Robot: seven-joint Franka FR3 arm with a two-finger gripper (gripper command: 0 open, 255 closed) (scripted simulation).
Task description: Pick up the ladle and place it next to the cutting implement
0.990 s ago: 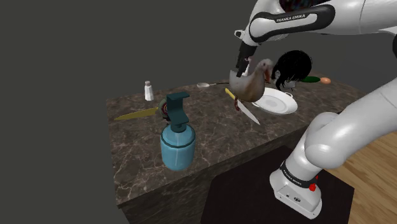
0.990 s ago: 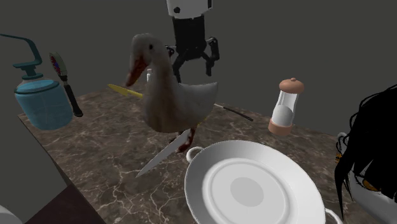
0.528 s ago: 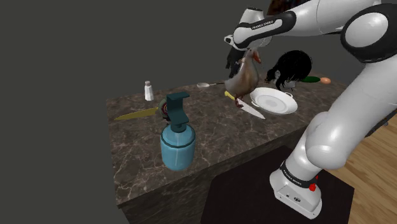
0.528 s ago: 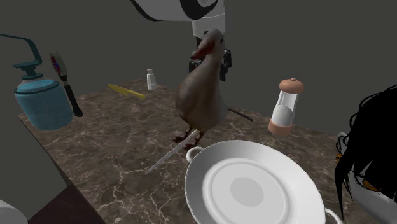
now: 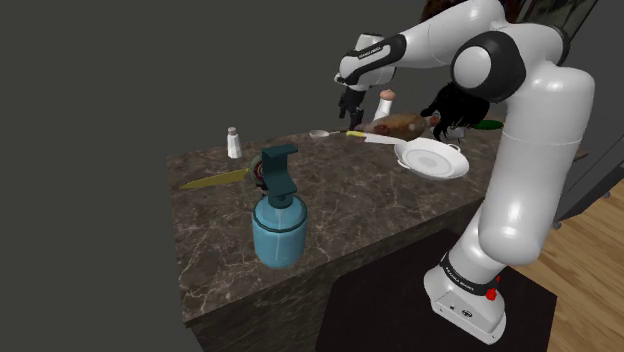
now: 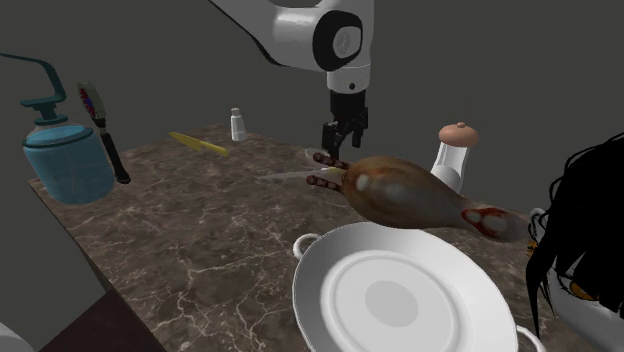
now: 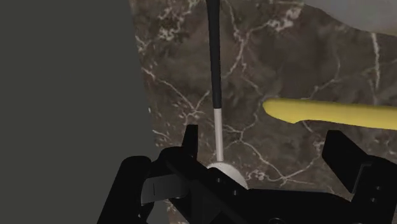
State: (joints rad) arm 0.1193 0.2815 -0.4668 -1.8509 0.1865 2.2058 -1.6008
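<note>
The ladle (image 5: pixel 320 133) lies near the table's far edge, a pale bowl (image 7: pixel 224 172) on a thin handle that turns dark (image 7: pixel 215 57) further out. My gripper (image 5: pixel 349 108) hangs just above it, open, with the bowl low between the fingers (image 7: pixel 191 145) and close to one of them. The yellow-handled knife (image 5: pixel 368 137) lies beside the ladle, and its handle (image 7: pixel 331 113) reaches in towards the other finger. From the second exterior view the gripper (image 6: pixel 337 140) is behind a toppled goose figure (image 6: pixel 410 195).
The goose (image 5: pixel 400 125) lies on its side by the white two-handled plate (image 5: pixel 432 160). A pepper mill (image 6: pixel 455 150) and a black wig (image 5: pixel 460 105) stand behind. A blue spray bottle (image 5: pixel 277 225), a salt shaker (image 5: pixel 234 143) and a yellow utensil (image 5: pixel 215 181) occupy the shoulder view's left.
The arm swung towards the far edge and came down over the ladle. The goose, upright a second ago, has tipped onto its side. The knife has shifted towards the far edge.
</note>
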